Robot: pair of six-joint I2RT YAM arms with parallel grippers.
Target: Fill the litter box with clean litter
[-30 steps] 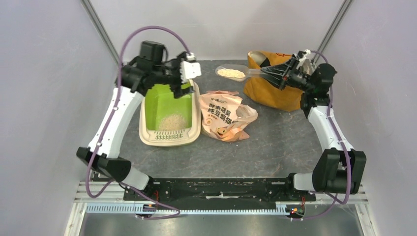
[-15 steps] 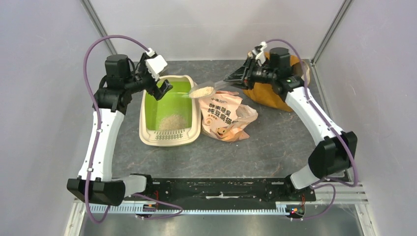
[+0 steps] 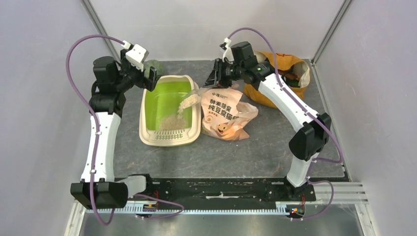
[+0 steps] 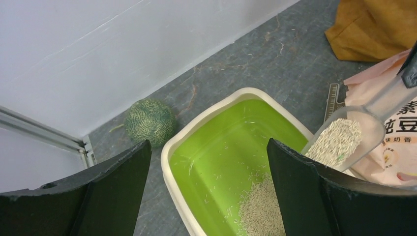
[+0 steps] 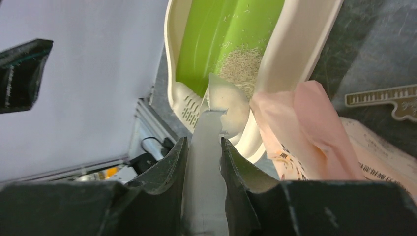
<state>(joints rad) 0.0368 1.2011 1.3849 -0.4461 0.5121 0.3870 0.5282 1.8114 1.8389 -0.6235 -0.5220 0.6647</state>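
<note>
Lying near-to-far on the table's [image 3: 246,147] left half, the litter box [image 3: 167,98] holds clean litter [image 3: 172,123] heaped at its near end. My right gripper [image 5: 202,142], clamped on the scoop [image 5: 223,105] handle, reaches it from the right; my left gripper [image 4: 207,146] hangs wide open, empty.

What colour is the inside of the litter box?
Bright green, with a cream rim; the litter box shows best in the left wrist view.

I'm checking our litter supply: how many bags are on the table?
2. The peach-orange printed plastic bag lies right of the litter box; the mustard-yellow fabric bag stands farther right, by the back wall. None looks hidden.
</note>
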